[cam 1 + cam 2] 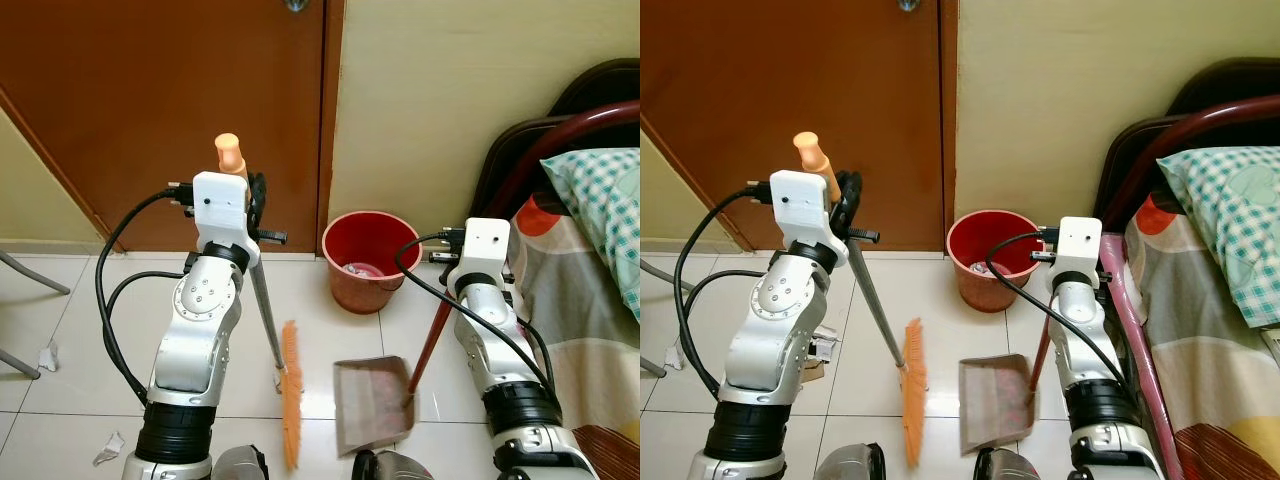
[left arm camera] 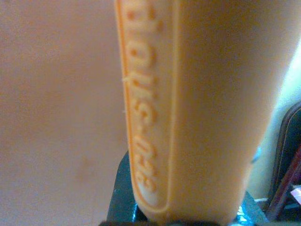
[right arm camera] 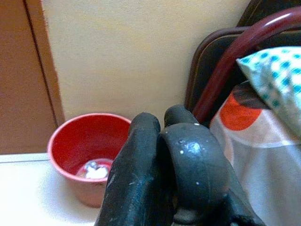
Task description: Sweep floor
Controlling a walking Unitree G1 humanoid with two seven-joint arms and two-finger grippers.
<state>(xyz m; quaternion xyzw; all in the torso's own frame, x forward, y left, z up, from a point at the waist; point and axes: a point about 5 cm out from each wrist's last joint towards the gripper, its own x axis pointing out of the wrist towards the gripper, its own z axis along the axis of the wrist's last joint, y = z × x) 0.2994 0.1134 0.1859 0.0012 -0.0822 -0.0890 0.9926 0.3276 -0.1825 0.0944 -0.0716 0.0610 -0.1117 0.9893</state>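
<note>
My left gripper (image 1: 257,203) is shut on the broom's orange grip (image 1: 229,152), held up in front of the brown door. The left wrist view shows that grip (image 2: 197,108) very close. The silver pole (image 1: 266,310) slants down to the orange brush head (image 1: 291,400) on the tiled floor. Beside the brush stands a brown dustpan (image 1: 371,405), its mouth toward the brush. Its dark red handle (image 1: 432,340) rises to my right gripper (image 3: 162,129), which is shut on it. White paper scraps (image 1: 47,355) (image 1: 108,450) lie on the floor at the left.
A red bucket (image 1: 368,258) with scraps inside stands against the wall beyond the dustpan. A bed (image 1: 590,300) with a checked pillow (image 1: 600,190) borders the right side. The brown door (image 1: 160,100) is shut ahead. Grey chair legs (image 1: 30,275) enter from the left.
</note>
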